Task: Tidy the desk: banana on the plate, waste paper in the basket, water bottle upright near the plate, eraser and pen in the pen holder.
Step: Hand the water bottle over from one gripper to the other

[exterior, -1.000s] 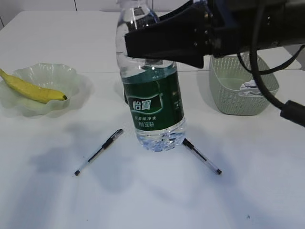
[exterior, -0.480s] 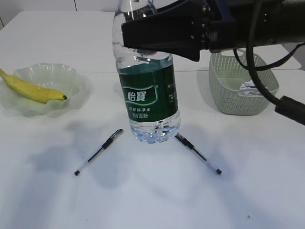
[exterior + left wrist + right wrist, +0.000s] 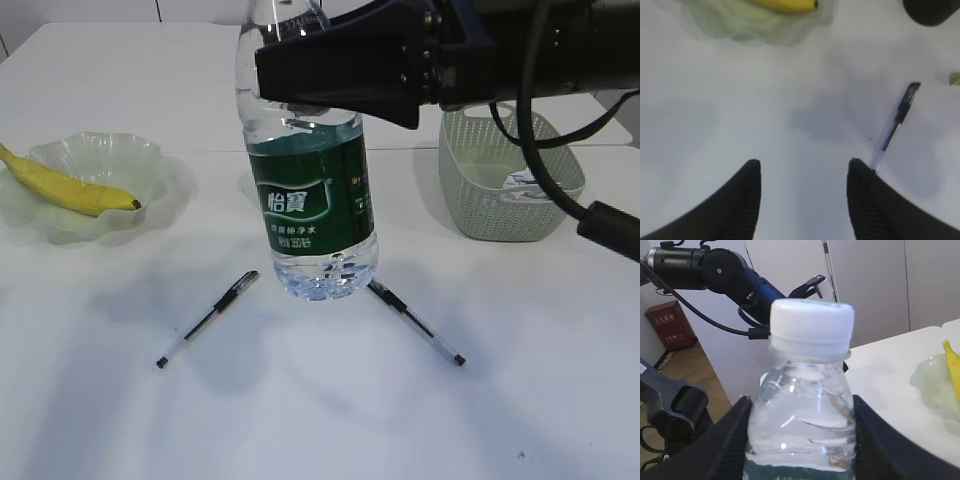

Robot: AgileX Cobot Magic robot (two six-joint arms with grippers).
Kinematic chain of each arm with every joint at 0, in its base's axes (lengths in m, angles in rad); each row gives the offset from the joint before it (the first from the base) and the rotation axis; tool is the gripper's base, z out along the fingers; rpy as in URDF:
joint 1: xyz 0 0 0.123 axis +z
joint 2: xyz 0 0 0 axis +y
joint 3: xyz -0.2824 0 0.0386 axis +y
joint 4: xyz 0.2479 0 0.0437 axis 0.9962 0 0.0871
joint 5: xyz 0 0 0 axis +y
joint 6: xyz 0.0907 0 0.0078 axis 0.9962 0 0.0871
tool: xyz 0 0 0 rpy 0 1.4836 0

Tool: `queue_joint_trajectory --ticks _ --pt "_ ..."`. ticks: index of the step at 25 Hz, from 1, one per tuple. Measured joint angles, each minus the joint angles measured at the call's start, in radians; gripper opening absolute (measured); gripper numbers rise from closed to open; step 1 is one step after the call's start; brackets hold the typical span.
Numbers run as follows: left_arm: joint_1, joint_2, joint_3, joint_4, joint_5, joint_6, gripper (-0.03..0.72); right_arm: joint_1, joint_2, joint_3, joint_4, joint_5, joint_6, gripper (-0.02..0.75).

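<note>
The small clear plastic water bottle with a white cap and dark green label hangs upright above the plain white bench, pinched at its shoulder, just under the cap, by the right end effector; the right wrist view shows its dark fingers pressed against both sides of the clear wall. It is at about three o'clock from the translucent pale green scalloped plate, well apart from it, with the long yellow banana already lying in that dish.

It looks mostly full, so I judge it fairly heavy for its size, with a thin wall that gives under squeeze and a smooth, slippery surface. The shoulder grip seems sound: the narrowing neck keeps it from sliding down.

The left end effector hovers spread and empty over the bench, a clear-barrelled pen with a dark cap at its two o'clock. A second similar pen lies at the bottle's five o'clock, and the pale sage-green woven-look basket at three o'clock.
</note>
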Motion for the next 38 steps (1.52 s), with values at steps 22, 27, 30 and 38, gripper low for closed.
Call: queue_joint_trajectory --ticks 22,27,30,38 --pt "-0.283 0.0 0.241 -0.035 -0.786 0.1 0.386 0.0 0.0 0.0 0.0 -0.015 -0.003 0.401" --pt "-0.3 0.014 0.241 0.041 -0.923 -0.064 0.386 0.0 0.0 0.0 0.0 -0.017 -0.006 0.401" --pt "-0.302 0.044 0.241 0.247 -0.974 -0.261 0.386 0.0 0.0 0.0 0.0 -0.026 -0.006 0.401" --pt "-0.302 0.179 0.241 0.924 -1.293 -0.834 0.386 0.0 0.0 0.0 0.0 -0.032 -0.006 0.401"
